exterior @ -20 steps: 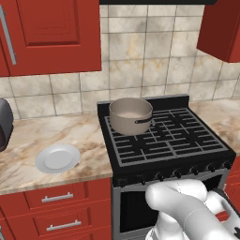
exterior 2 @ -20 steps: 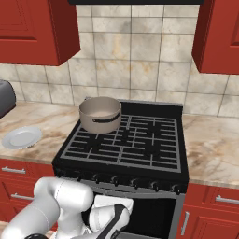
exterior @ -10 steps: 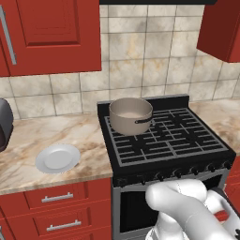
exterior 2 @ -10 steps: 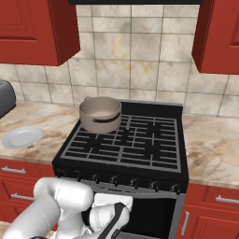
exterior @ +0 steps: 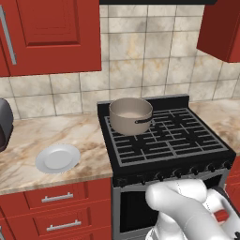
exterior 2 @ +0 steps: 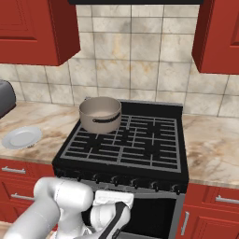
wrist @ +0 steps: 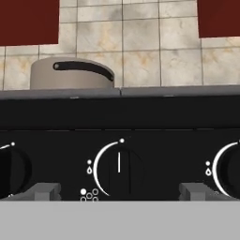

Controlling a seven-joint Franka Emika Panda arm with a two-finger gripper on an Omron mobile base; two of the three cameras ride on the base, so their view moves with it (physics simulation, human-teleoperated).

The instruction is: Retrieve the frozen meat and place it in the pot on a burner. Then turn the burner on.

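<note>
The pot (exterior: pixel 131 115) sits on the rear left burner (exterior 2: pixel 103 132); whether the meat lies inside I cannot tell. A knob (wrist: pixel 119 169) faces the gripper (wrist: pixel 119 190), fingers wide apart. Judgement: confirm which burner it controls, close squarely, then twist.

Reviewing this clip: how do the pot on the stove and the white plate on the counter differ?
The pot is tan-grey metal; the plate is white. The pot is deep and straight-sided with a dark side handle; the plate is shallow and flat, with no handle. The pot sits on the stove, at the rear left; the plate lies on the marble counter left of it. Both are round.
</note>
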